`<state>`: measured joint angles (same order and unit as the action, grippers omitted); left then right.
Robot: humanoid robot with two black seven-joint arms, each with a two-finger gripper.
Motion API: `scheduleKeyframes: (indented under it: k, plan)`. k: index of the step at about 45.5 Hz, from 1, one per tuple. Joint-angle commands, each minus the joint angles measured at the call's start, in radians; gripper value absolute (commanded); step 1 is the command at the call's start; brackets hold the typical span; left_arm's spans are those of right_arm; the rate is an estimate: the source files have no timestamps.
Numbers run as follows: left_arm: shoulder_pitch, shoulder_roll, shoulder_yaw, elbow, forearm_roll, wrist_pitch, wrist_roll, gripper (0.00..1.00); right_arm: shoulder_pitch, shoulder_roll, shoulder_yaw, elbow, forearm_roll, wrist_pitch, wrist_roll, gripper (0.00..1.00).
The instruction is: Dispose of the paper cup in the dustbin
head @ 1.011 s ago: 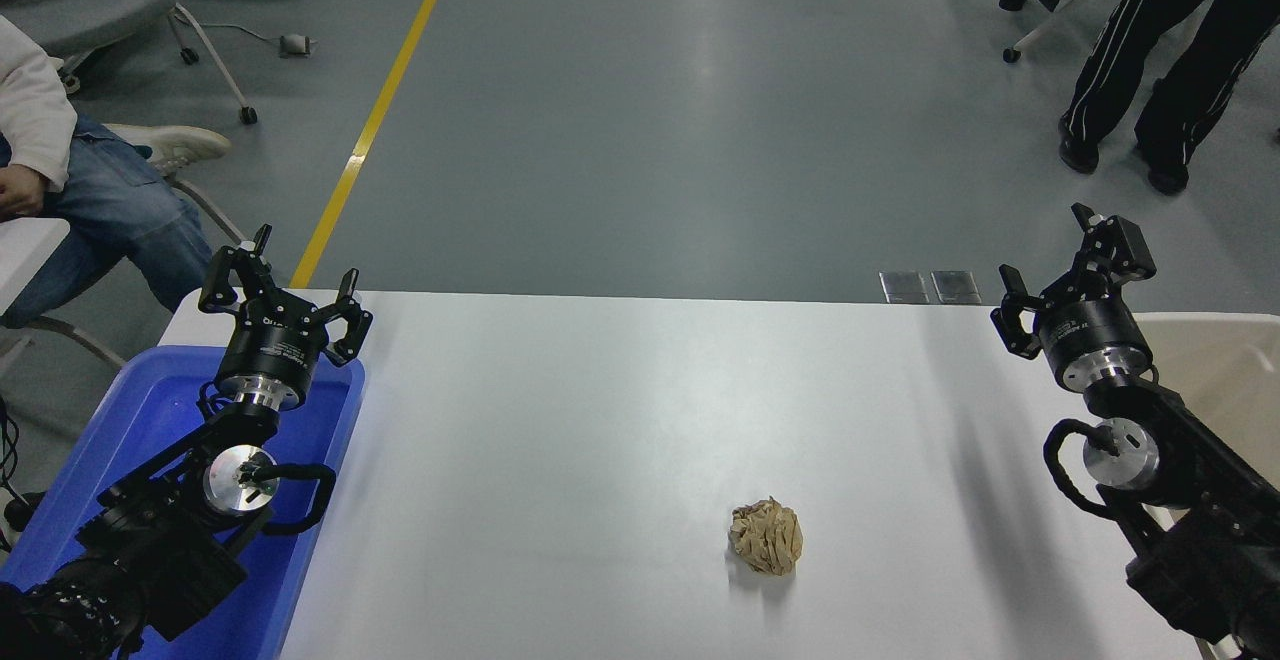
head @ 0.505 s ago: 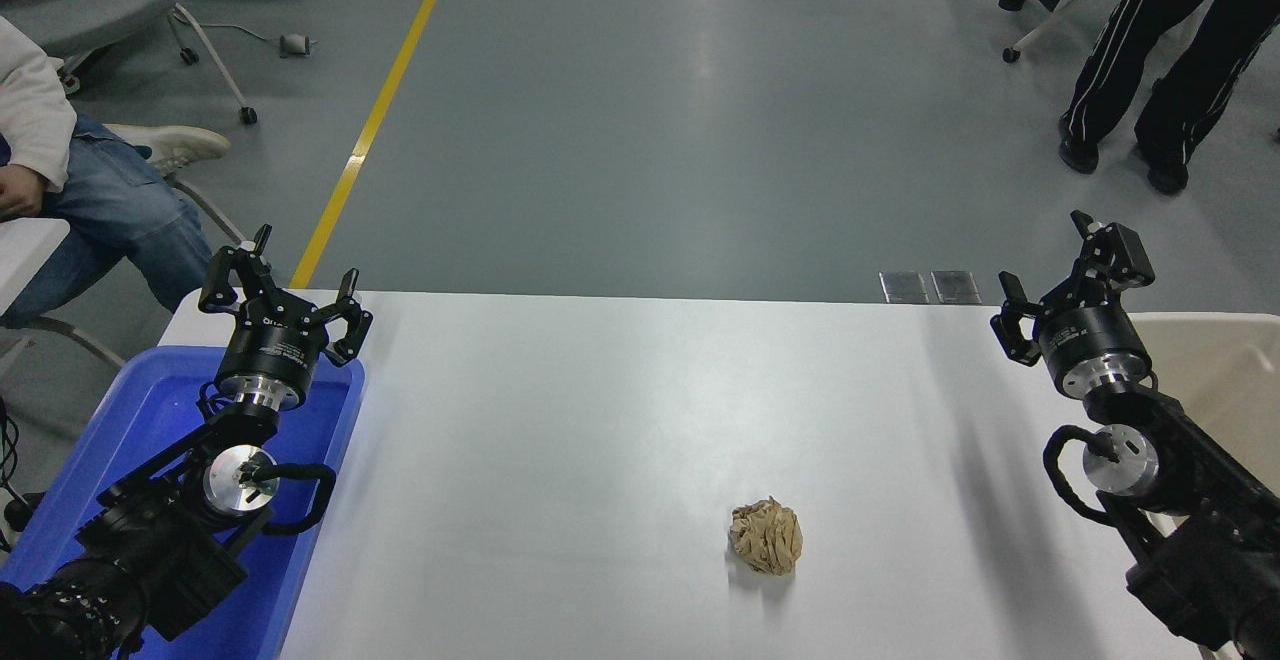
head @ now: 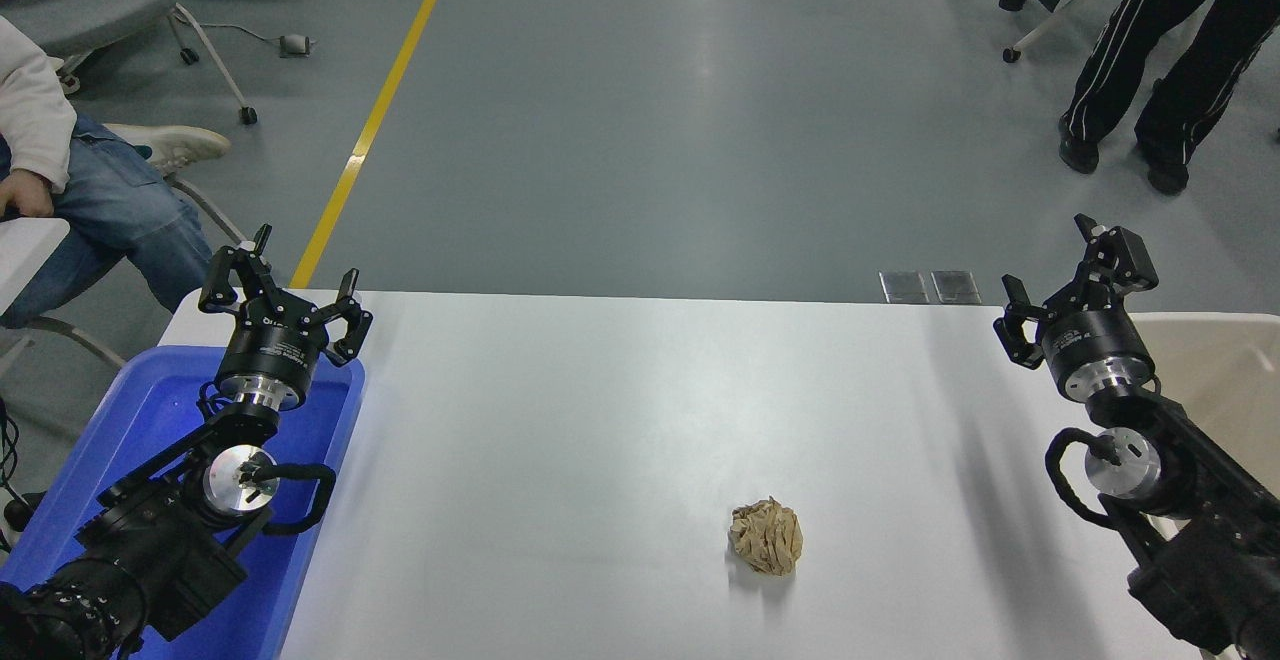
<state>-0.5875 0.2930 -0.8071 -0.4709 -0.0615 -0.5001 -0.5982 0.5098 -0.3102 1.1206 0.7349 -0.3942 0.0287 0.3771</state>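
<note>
The paper cup is the crumpled tan-brown thing on the table. The dustbin (head: 1225,365) is a beige bin at the table's right edge, partly hidden behind my right arm. My right gripper (head: 1047,258) is open and empty, raised near the table's far right corner, just left of the dustbin. My left gripper (head: 285,285) is open and empty, parked at the lower left over the far end of a blue tray.
The crumpled tan-brown paper cup (head: 766,537) lies on the white table (head: 620,410), front of centre. A bright blue plastic tray (head: 150,420) sits at the left edge. A seated person (head: 60,190) is at the far left; a standing person's legs (head: 1150,50) are at the top right.
My right gripper has drifted slightly to the right, toward the dustbin. Nothing else has moved.
</note>
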Motion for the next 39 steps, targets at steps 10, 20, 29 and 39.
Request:
scheduleKeyframes:
  k: [10, 20, 29, 39]
  plan:
    - [0.0, 0.0, 0.0, 0.0, 0.0, 0.0, 0.0, 1.0, 0.004, -0.02, 0.001, 0.001, 0.0, -0.001, -0.001, 1.0]
    - [0.0, 0.0, 0.0, 0.0, 0.0, 0.0, 0.0, 1.0, 0.0, -0.03, -0.001, 0.0, 0.0, 0.002, -0.001, 0.99]
    - [0.0, 0.0, 0.0, 0.0, 0.0, 0.0, 0.0, 1.0, 0.0, -0.02, -0.008, 0.004, 0.0, 0.0, -0.001, 0.99]
    - [0.0, 0.0, 0.0, 0.0, 0.0, 0.0, 0.0, 1.0, 0.0, -0.009, -0.007, 0.006, 0.0, -0.001, -0.001, 0.99]
